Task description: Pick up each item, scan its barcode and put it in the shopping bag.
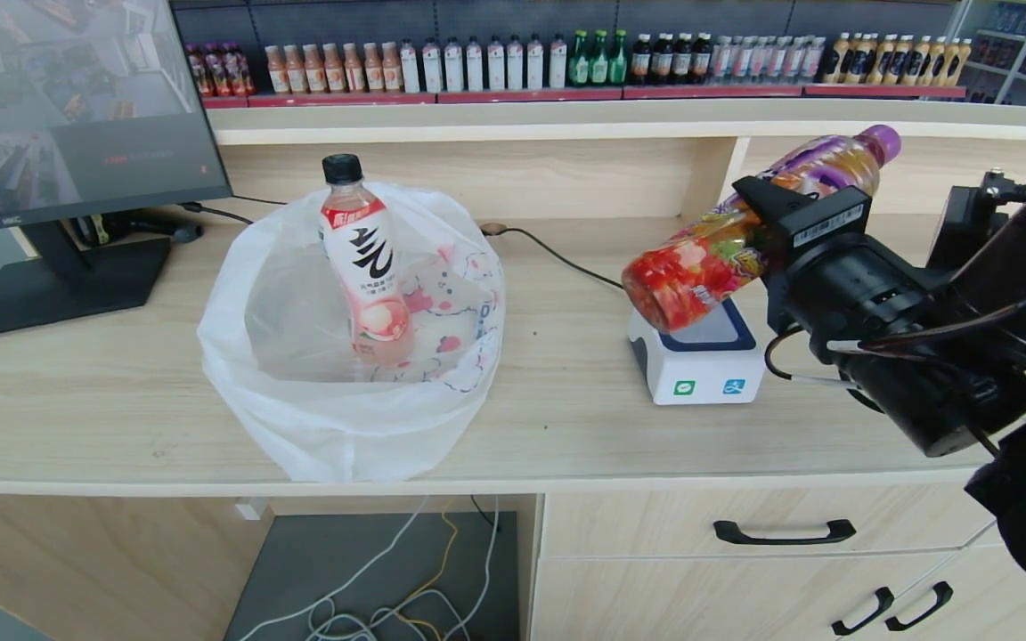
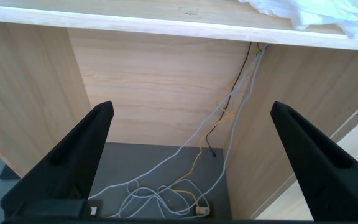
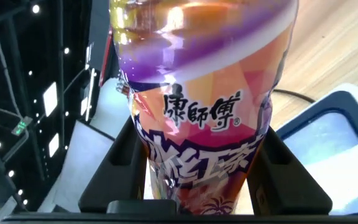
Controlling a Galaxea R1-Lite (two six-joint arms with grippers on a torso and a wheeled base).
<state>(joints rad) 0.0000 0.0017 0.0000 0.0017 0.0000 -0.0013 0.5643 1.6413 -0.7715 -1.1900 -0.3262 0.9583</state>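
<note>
My right gripper (image 1: 767, 233) is shut on a colourful juice bottle (image 1: 727, 240) with a purple cap, held tilted with its base just above the white barcode scanner (image 1: 700, 352). Close up, the same bottle (image 3: 204, 106) fills the space between the black fingers (image 3: 126, 158), with the scanner (image 3: 331, 143) beneath. A pink peach-drink bottle (image 1: 363, 263) with a black cap stands leaning inside the open white shopping bag (image 1: 335, 418) on the counter. My left gripper (image 2: 191, 162) hangs open below the counter edge, nothing between its fingers, facing a recess with loose cables (image 2: 185, 186).
A monitor (image 1: 68, 98) on a black stand occupies the counter's left end. A black cable (image 1: 557, 254) runs behind the scanner. Shelves of bottles (image 1: 566, 62) line the back wall. Drawers with black handles (image 1: 785, 532) sit under the counter at right.
</note>
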